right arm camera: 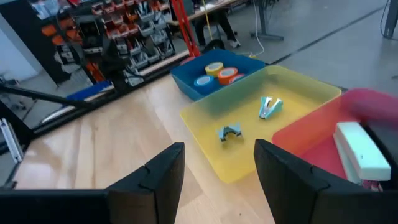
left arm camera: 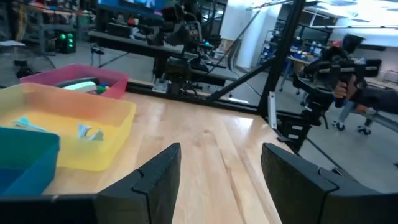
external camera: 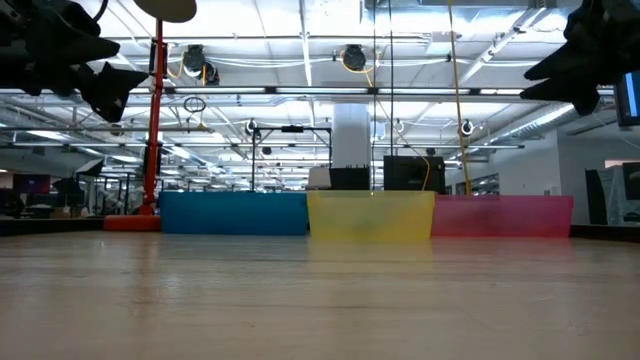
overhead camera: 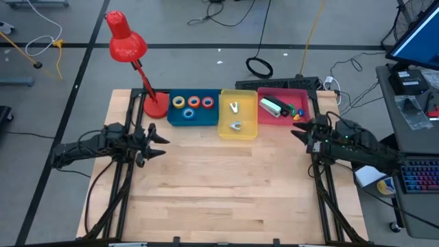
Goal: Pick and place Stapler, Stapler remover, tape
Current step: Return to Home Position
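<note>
Hands hover raised and spread, empty: left hand [overhead camera: 162, 145] at the table's [overhead camera: 226, 192] left edge, right hand [overhead camera: 298, 130] opposite.

This is a robotics lab in a large industrial hall. The wooden table [overhead camera: 226, 185] stands on a grey concrete floor [overhead camera: 192, 27], with loose cables [overhead camera: 259, 66] lying at twelve o'clock. At three o'clock a side desk [overhead camera: 411, 113] carries a monitor [overhead camera: 418, 34] and a keyboard [overhead camera: 420, 177]. Seen level across the table, the high open ceiling [external camera: 300, 60] shows bare beams [external camera: 330, 92]. Racks of small parts bins [right arm camera: 118, 28] and dark metal frames [left arm camera: 249, 68] stand beyond the table.
</note>
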Tool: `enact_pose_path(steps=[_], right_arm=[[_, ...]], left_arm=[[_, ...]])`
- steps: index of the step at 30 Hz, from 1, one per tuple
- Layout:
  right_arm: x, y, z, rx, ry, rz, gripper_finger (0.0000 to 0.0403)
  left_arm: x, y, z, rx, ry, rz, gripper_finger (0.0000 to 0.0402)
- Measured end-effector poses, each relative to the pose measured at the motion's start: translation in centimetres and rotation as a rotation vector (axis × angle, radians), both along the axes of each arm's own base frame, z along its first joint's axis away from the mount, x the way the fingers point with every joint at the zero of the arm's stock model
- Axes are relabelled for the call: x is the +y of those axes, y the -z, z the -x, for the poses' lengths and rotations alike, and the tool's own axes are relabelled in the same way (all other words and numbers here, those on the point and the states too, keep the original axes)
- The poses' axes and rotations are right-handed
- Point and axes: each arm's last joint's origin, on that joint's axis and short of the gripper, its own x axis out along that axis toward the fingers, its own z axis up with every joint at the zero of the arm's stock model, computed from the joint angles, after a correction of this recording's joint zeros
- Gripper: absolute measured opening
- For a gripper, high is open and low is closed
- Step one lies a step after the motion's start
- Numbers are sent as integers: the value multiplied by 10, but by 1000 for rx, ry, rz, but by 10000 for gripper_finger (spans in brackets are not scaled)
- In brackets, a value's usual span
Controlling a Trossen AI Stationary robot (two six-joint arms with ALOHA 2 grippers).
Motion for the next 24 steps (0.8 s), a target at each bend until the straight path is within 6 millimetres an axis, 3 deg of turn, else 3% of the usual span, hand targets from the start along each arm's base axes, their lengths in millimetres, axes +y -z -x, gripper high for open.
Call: enact_pose_path(steps=[17,24], right_arm=[[-9,64,-36,-79,43,-80,183],[-10,73,-39,-92,48,-101,187]], left_arm=[[2,0,0,-5,-68,-46,223],[3,17,-8,-65,-67,-39,223]])
